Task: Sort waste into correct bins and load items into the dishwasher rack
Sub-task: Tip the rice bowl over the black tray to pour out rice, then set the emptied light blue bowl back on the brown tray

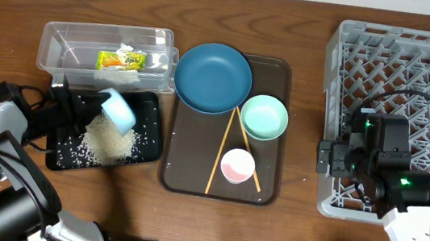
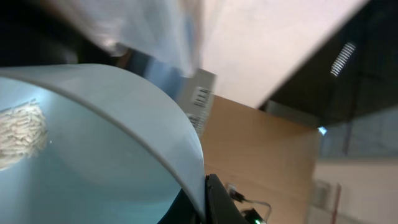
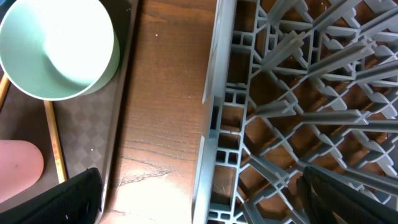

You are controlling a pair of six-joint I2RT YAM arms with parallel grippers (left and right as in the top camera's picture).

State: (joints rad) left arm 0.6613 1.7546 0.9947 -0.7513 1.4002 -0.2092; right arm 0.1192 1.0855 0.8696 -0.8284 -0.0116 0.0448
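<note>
The grey dishwasher rack is seen beneath the right claw. This claw is hung over the rack's left wall, and its fingers are spread wide with nothing held between them. A strip of bare wooden table is shown just to its left.

The brown serving tray is laid between the two claws, nearer the right one. The clear plastic tub is set just beyond the left claw, and the black tray is spread directly under that claw.

The dark blue bowl is placed on the serving tray's far left corner, to the right of the left claw. The mint-green bowl is found on the same tray, nearest the right claw's left finger.

The light blue bowl is clamped by its rim in the left claw and tipped on its side above the black tray. Whether the tray is touched cannot be told.

The pink cup is set on the serving tray between the two chopsticks, which are splayed in a narrow V.

The yellow-green snack wrapper is lodged in the tub. White rice grains are heaped and scattered below the left claw, and a clump is stuck inside the held bowl.
</note>
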